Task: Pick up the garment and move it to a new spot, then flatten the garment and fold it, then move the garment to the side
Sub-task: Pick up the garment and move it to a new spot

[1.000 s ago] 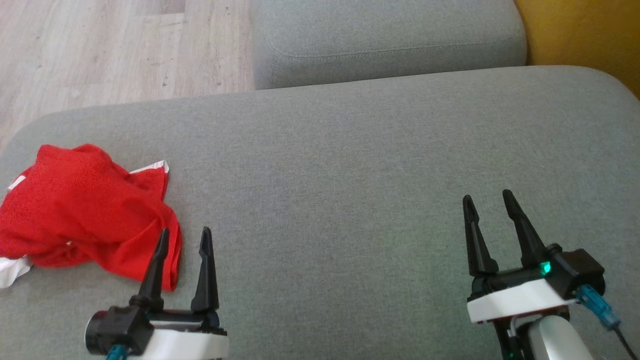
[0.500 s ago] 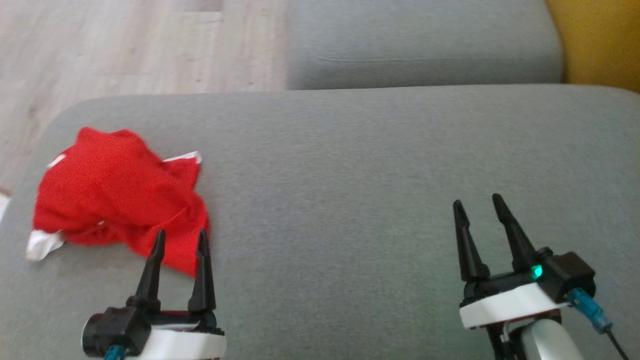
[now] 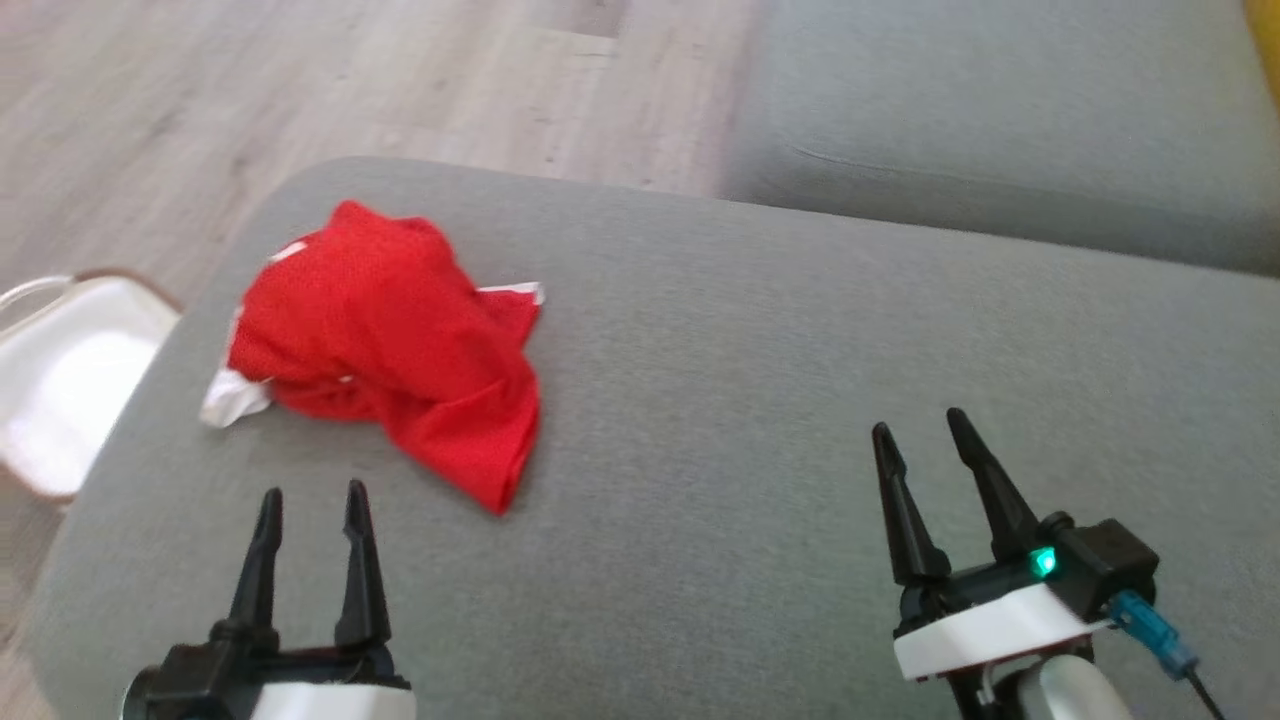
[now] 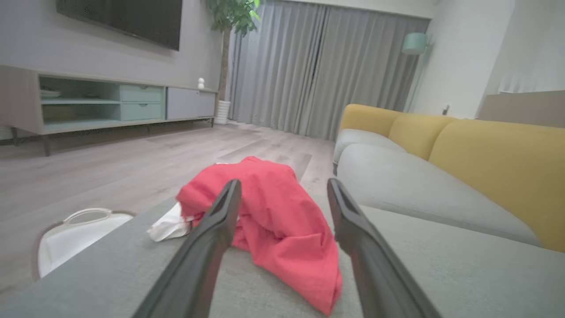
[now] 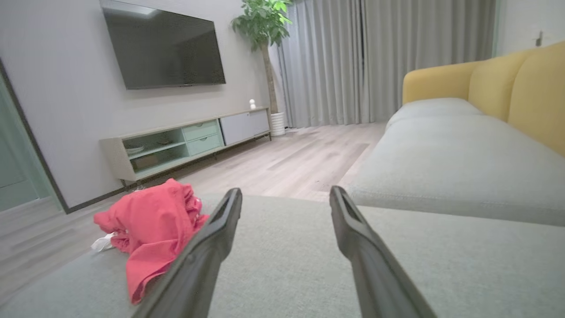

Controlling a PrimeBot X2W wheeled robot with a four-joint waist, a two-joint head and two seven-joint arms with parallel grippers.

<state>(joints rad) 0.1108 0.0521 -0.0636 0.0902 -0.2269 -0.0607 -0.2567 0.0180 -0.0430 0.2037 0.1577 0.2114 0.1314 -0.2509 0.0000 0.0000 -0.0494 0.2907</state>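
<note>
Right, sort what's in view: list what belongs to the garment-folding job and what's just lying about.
For the job:
crumpled red fabric garment with white trim
flat grey fabric seat cushion under it
open left gripper
open right gripper

Lying about:
white handled tub on the floor
black wall-mounted television
leafy green potted plant

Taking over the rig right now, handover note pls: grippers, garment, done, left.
Left gripper: jaws open, empty, just short of the red garment and pointing toward it.
Right gripper: jaws open, empty, over bare grey cushion, well to the garment's right.
Garment: crumpled heap near the cushion's far left corner, white trim showing, touched by neither gripper.
Nearby: white container on the floor off the cushion's left edge.
Done: nothing that shows; the garment is not yet grasped.
Left: pick it up and move it, flatten, fold, move it aside.
</note>
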